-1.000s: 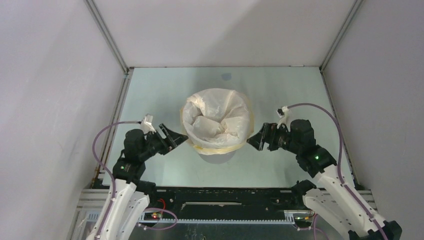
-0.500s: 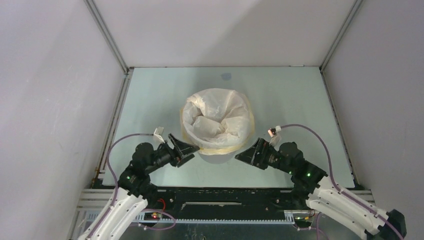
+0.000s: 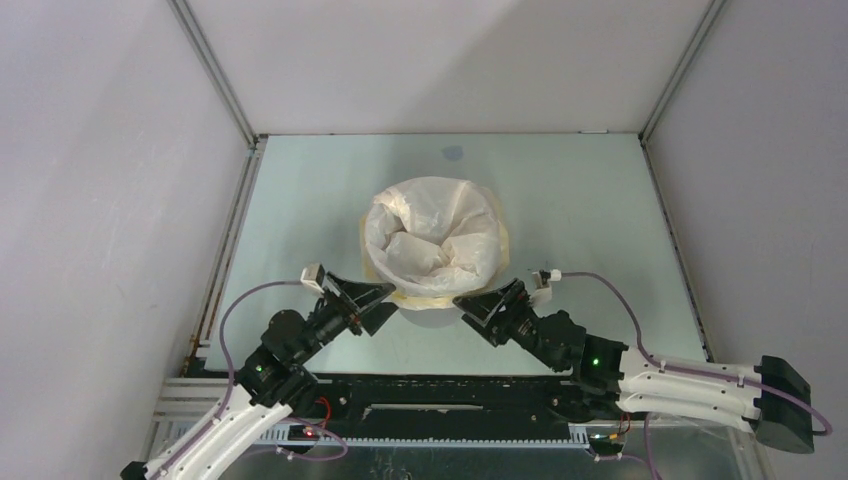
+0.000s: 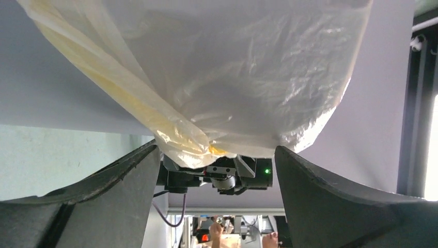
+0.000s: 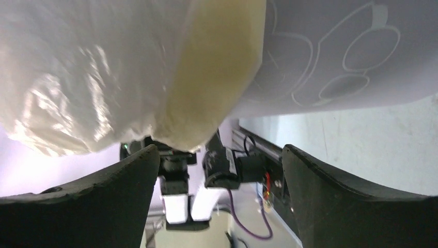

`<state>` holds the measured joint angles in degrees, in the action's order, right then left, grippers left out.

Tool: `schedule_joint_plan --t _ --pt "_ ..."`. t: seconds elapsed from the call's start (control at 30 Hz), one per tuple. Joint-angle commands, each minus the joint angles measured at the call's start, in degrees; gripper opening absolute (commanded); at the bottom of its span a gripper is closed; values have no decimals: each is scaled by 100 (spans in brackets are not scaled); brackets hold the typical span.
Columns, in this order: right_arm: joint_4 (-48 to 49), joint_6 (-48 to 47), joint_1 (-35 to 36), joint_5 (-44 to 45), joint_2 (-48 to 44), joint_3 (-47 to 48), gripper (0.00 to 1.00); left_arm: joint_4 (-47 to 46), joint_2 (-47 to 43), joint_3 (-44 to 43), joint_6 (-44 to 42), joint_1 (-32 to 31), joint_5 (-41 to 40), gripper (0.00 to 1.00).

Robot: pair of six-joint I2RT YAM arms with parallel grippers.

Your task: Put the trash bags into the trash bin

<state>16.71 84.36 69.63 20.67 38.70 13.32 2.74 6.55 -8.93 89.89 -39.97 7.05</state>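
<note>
The pale cream trash bag [image 3: 434,240] lines the grey trash bin and folds over its rim, its yellow edge band hanging down the outside. Only a strip of the bin's wall [image 3: 432,311] shows below the band. My left gripper [image 3: 372,303] is open and empty, low at the bin's front left, fingertips close to the band. My right gripper [image 3: 482,308] is open and empty at the bin's front right. In the left wrist view the bag [image 4: 232,67] hangs just above the open gripper [image 4: 217,151]. In the right wrist view the bag [image 5: 103,72] and bare bin wall [image 5: 330,62] sit above the open gripper [image 5: 219,150].
The bin stands mid-table on the pale green tabletop [image 3: 580,200], inside a grey-walled enclosure. A small dark mark [image 3: 453,153] lies near the back. A black rail [image 3: 440,395] with the arm bases runs along the near edge. Each wrist view shows the other arm between its fingers.
Both arms have swung inward from the bin's sides to its front. Both grippers stayed open. The bag and bin have not moved.
</note>
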Motion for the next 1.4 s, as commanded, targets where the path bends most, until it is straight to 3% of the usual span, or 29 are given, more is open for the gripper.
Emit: schedule_joint_plan --t 0.0,0.43,0.6,1.0,1.37 --pt "493 407 81 1030 20 279 90 -433 371 -110 303 -180 -362 84" --pt "-541 794 -20 1184 343 556 86 -591 634 214 563 -739 -1093 66" --pt "-348 1063 -141 993 632 198 84 -591 534 514 532 -732 -1192 59" --pt "533 1308 -395 643 1622 -329 83 -657 908 828 247 -735 -1421 58" --pt "-692 1267 -760 774 1113 -278 80 176 776 1167 109 -740 -2039 61"
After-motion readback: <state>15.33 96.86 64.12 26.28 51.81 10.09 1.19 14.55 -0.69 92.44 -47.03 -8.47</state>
